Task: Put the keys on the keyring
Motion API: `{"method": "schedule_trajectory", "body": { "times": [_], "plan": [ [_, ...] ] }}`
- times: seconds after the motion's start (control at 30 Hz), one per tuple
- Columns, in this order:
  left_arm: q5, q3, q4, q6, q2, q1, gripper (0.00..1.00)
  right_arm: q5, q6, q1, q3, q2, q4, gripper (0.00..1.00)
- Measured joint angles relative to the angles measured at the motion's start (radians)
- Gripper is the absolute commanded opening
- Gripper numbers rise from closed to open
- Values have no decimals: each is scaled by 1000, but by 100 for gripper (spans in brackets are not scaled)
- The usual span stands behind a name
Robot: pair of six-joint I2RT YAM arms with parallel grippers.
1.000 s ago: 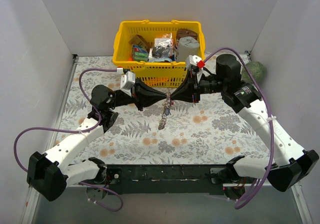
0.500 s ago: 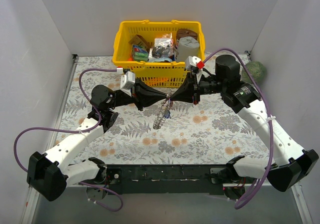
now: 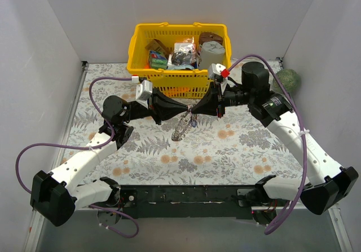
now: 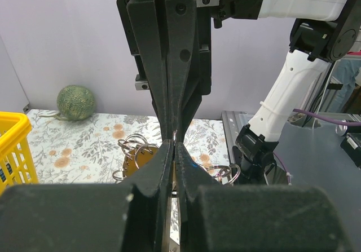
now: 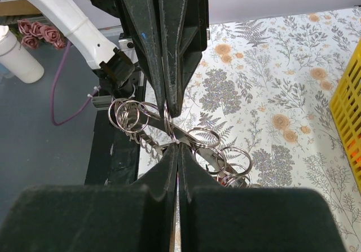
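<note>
My left gripper (image 3: 185,113) and right gripper (image 3: 193,111) meet tip to tip above the table's middle, just in front of the basket. Both are shut on the keyring (image 3: 183,127), a bunch of metal that hangs tilted below the tips. In the left wrist view my gripper (image 4: 174,146) pinches a thin metal edge, with a gold disc (image 4: 141,155) and silver loops beside it. A small blue spot (image 4: 195,158), perhaps a key head, shows by my finger. In the right wrist view my gripper (image 5: 178,148) pinches the flat toothed metal (image 5: 189,136) carrying several silver loops. No black key is visible.
A yellow basket (image 3: 139,44) full of packets and tubs stands at the back centre, close behind the grippers. A green ball (image 3: 289,80) lies at the back right wall. White walls close in on three sides. The floral cloth (image 3: 237,145) covers the table.
The hanging bunch has shifted only a little under the tips, still hanging about as far below them. Both grippers have stayed shut and almost still.
</note>
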Motion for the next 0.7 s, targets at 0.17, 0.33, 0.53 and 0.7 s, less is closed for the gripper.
{"method": "schedule_trajectory", "body": {
  "times": [0.17,0.33,0.53,0.7],
  "plan": [
    [1,0,6,-7,0,0,0,-11,3,0,-5,8,20,1],
    [5,0,9,-14,1,0,0,-19,12,0,-15,9,41,1],
    [4,0,20,-18,1,0,0,-25,31,0,-15,16,65,1],
    [4,0,19,-18,1,2,0,-31,41,0,-15,27,80,1]
  ]
}}
